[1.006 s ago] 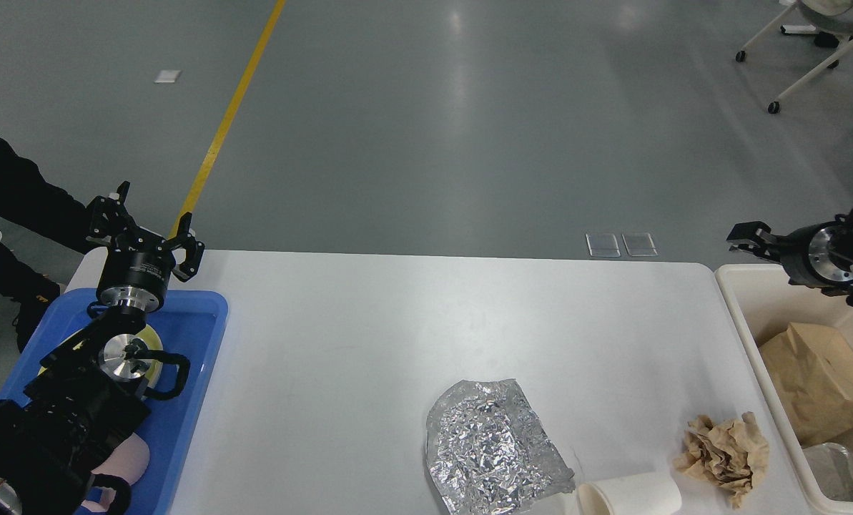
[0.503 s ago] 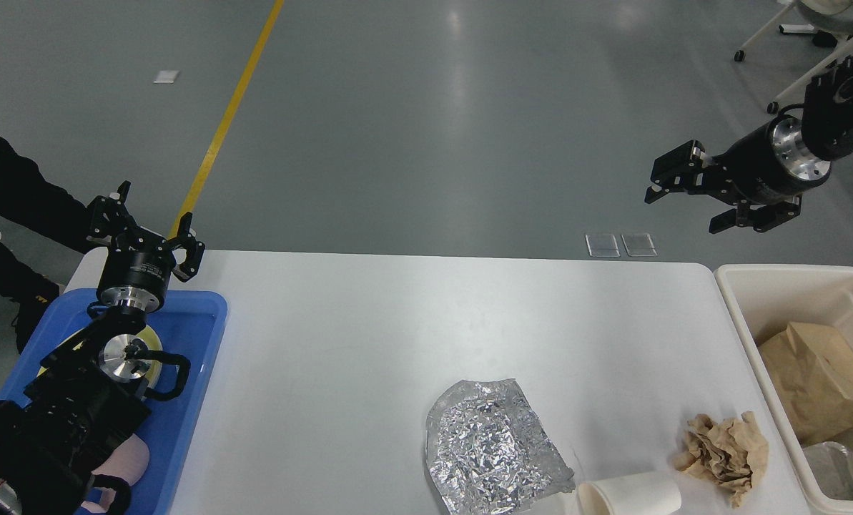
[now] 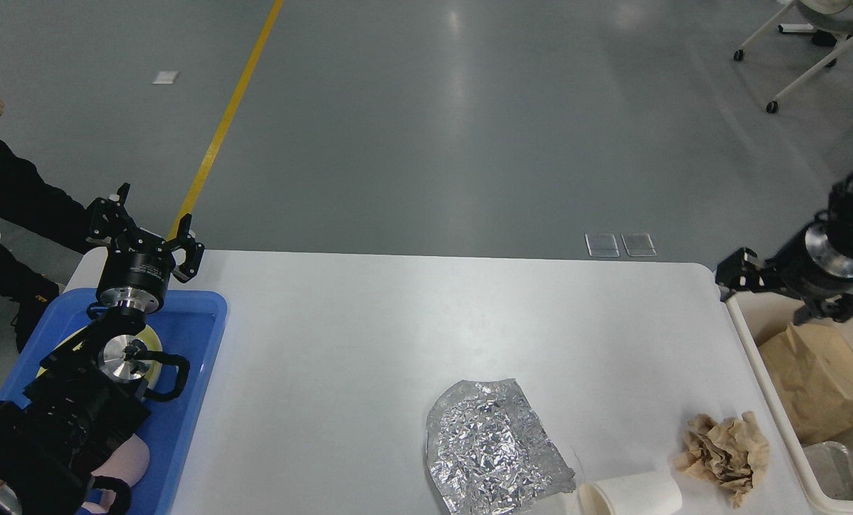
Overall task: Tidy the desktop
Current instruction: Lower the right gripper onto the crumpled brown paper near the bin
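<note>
The white desktop (image 3: 369, 336) carries a crumpled sheet of silver foil (image 3: 494, 447), a crumpled ball of brown paper (image 3: 726, 454) and a white paper cup (image 3: 630, 495) lying on its side at the front edge. My left gripper (image 3: 147, 230) is open and empty above the far end of the blue tray (image 3: 190, 343). My right gripper (image 3: 762, 297) is open and empty, pointing nearly straight down, above the far left corner of the cream bin (image 3: 751, 343).
The bin holds a brown paper bag (image 3: 819, 379) and a clear plastic item (image 3: 837, 468). The tray holds a yellow item (image 3: 156, 335) and a pink item (image 3: 131, 461), mostly hidden by my left arm. A person in black (image 3: 11, 193) stands at far left.
My right gripper swung up and left over the floor, then came back down to the bin's far left corner. My left arm has not moved. The person's hand has come into view at upper left.
</note>
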{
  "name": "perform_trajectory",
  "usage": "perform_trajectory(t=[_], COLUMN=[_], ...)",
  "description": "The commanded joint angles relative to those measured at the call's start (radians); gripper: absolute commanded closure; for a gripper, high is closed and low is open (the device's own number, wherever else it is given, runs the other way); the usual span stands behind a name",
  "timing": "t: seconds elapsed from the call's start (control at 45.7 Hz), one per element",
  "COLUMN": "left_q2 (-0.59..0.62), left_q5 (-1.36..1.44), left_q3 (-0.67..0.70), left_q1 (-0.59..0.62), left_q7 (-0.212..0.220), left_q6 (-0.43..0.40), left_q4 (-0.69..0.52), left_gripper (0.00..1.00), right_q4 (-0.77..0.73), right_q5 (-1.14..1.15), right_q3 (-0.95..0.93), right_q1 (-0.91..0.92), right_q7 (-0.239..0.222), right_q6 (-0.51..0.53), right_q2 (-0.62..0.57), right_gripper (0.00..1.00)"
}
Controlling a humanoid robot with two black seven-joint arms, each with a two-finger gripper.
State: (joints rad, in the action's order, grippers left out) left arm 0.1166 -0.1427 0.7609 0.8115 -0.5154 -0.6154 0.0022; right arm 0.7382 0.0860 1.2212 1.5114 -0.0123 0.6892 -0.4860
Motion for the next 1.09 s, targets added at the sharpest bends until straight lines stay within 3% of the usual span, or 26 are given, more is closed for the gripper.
perform_trajectory(t=[0.0, 1.071], left_q2=[0.0, 0.0], left_q5=[0.0, 0.0], left_q3=[0.0, 0.0], left_q1=[0.0, 0.0], left_q7=[0.0, 0.0], left_q6=[0.0, 0.0], left_q4=[0.001, -0.001], left_gripper=[0.04, 0.04], right_q4=[-0.01, -0.003], right_q5=[-0.002, -0.005], right_q3=[-0.003, -0.264], right_q1=[-0.108, -0.415], right_q7=[0.002, 0.003], right_q6=[0.0, 0.013], right_q2=[-0.051, -0.037], right_gripper=[0.0, 0.0])
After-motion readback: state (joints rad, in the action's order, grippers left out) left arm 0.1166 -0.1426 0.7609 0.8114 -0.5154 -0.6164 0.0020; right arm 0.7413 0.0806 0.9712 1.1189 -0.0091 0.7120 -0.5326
